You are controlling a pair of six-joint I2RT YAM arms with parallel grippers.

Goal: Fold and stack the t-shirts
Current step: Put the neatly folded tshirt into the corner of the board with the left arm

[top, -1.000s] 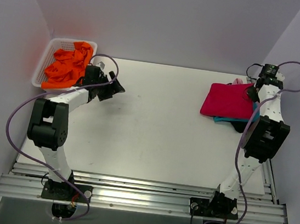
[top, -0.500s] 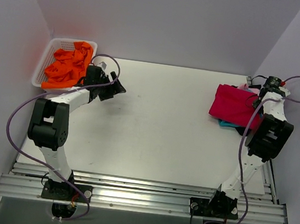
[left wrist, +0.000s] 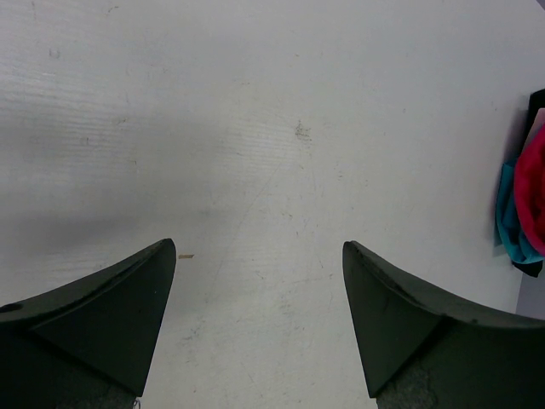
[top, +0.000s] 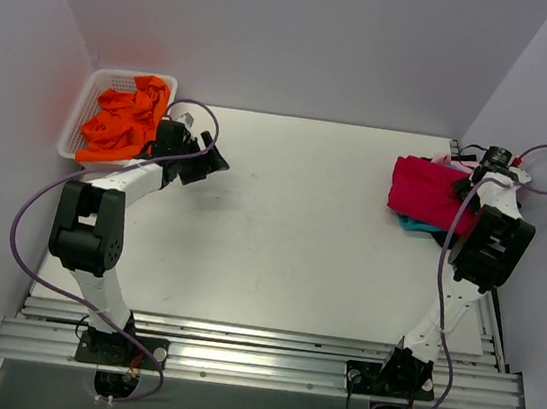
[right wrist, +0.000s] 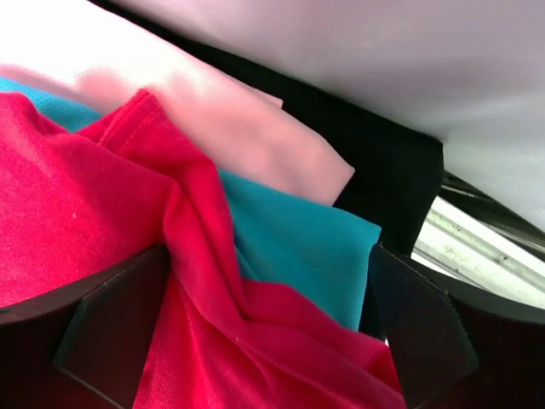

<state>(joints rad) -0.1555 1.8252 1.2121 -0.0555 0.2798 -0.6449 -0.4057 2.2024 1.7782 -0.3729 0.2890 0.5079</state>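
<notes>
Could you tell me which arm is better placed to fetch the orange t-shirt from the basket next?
Probably the left: the left gripper, open, is beside the basket holding the orange t-shirt; the right gripper is at the stack.

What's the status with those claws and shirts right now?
Left claw open over table. Right claw open astride red shirt, atop teal shirt. Orange shirt crumpled in basket. Nothing blocking.

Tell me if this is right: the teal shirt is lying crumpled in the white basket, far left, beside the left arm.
Wrong colour: the shirt crumpled in the white basket, far left beside the left arm, is the orange shirt. The top external view shows it.
</notes>
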